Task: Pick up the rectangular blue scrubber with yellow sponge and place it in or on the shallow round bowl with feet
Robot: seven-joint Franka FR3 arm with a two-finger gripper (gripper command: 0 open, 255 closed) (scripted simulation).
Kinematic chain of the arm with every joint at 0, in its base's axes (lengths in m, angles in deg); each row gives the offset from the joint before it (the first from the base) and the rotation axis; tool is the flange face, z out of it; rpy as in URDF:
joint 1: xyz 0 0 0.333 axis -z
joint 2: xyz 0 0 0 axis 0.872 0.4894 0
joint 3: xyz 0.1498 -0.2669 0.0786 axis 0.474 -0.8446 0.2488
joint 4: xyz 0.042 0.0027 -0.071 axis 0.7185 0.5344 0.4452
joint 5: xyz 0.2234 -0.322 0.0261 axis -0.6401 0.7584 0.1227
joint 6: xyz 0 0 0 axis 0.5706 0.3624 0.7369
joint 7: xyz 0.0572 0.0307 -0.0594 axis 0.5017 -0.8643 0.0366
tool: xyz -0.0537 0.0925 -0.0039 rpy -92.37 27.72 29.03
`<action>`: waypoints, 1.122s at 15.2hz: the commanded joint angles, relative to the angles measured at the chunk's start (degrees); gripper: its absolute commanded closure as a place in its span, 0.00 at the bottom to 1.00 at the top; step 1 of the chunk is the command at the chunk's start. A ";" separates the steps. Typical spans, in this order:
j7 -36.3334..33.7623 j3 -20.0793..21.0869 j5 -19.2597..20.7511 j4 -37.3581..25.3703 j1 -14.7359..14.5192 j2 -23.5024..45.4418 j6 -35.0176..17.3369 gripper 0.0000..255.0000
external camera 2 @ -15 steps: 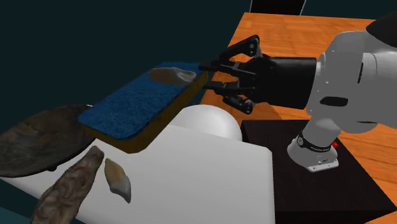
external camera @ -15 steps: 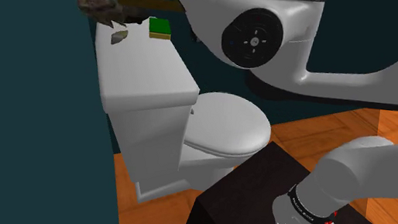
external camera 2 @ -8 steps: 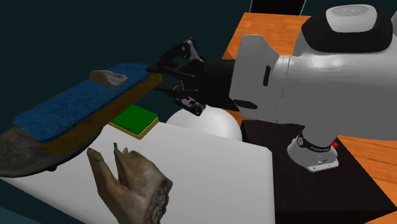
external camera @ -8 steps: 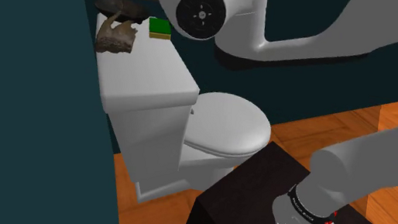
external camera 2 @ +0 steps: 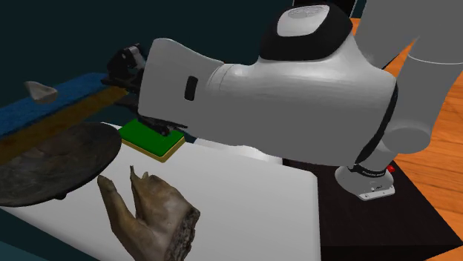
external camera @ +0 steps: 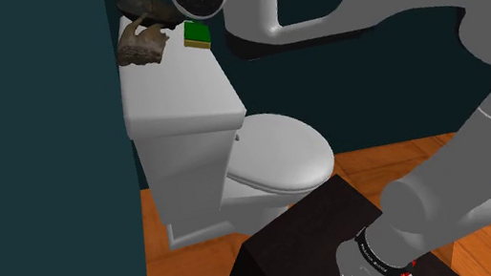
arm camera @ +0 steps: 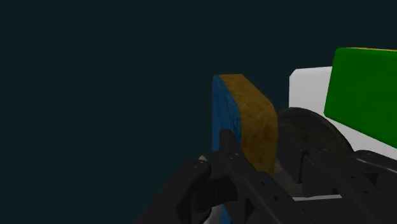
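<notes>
- Hand [arm camera: 262, 162]: you see its black fingers closed on the blue scrubber [arm camera: 245, 124], with the blue face toward one finger and the yellow sponge layer toward the other.
- Scrubber: in the second exterior view it hangs slanted at the frame's left, above the dark round bowl [external camera 2: 56, 163]. You cannot tell whether the two touch.
- A small pale shell-like piece [external camera 2: 38, 90] lies on the blue face.
- The bowl stands on the white toilet tank lid [external camera 2: 245, 196].
- A green sponge [external camera 2: 152, 139] lies beside the bowl, and a brown gnarled object [external camera 2: 152, 215] sits at lower left.
- In the shoulder view, the toilet seat [external camera: 280, 156] is at centre and the black stand [external camera: 306, 255] at lower right.
</notes>
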 commanded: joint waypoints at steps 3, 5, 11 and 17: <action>0.70 -0.97 5.88 -5.07 -3.04 8.25 3.46 1.00; -0.58 -1.23 6.79 -4.18 -3.28 8.63 3.72 1.00; -4.31 -2.00 9.62 -1.73 -4.11 10.08 4.77 1.00; -6.48 -2.48 11.38 -0.41 -4.68 11.17 5.58 1.00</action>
